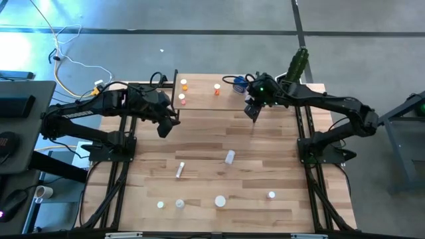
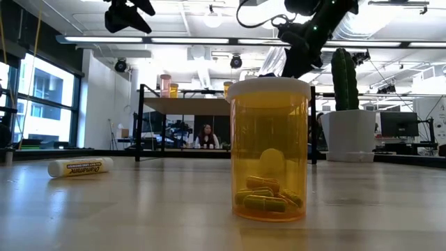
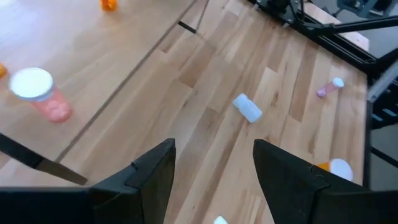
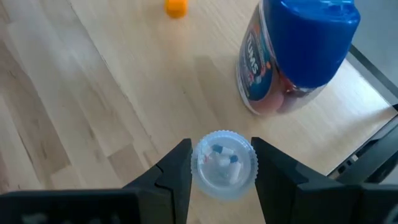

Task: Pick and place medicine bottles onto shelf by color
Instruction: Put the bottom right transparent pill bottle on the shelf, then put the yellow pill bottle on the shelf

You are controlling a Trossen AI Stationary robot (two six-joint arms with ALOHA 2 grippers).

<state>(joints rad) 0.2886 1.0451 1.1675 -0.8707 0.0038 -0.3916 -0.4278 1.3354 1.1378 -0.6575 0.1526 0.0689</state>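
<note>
The shelf (image 1: 206,99) stands at the table's far edge and carries two orange bottles (image 1: 183,84), a pink one and the round blue bottle (image 1: 240,85). My right gripper (image 1: 252,113) hovers at the shelf's near right part, beside the blue bottle (image 4: 298,56), shut on a small clear vial (image 4: 224,163). My left gripper (image 1: 164,126) is open and empty at the shelf's near left corner, close to a white-capped pink bottle (image 3: 40,93). Several white, clear and orange bottles (image 1: 230,157) and a white-capped pink vial (image 1: 271,195) lie or stand on the table's near half. My right gripper pinches the clear vial by its ribbed cap (image 4: 202,163), one finger on each side. The fingers (image 4: 273,168) come from above, pointing down, and the cap faces up at the wrist camera. Whether the vial's bottom touches the shelf top is hidden by the vial itself.
A green cactus in a white pot (image 2: 348,132) stands at the table's far right corner, behind the right arm. A large orange pill bottle (image 2: 268,150) stands right in front of the low camera, and a white tube (image 2: 80,166) lies left of it. The table's middle has a small white vial lying on it.
</note>
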